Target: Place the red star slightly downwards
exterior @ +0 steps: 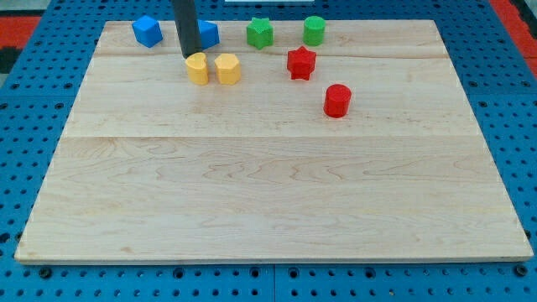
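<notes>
The red star (300, 62) lies on the wooden board (268, 193) near the view's top, right of centre. My tip (190, 55) is at the end of the dark rod at the view's top left, just above the left yellow block (197, 68) and in front of a blue block (207, 33). The tip is well to the left of the red star, apart from it. A red cylinder (336, 100) sits down and right of the star.
A second yellow block (227, 68) sits beside the first. A blue block (147, 31) lies at the top left. A green star (260, 33) and a green cylinder (314, 30) lie above the red star. Blue pegboard surrounds the board.
</notes>
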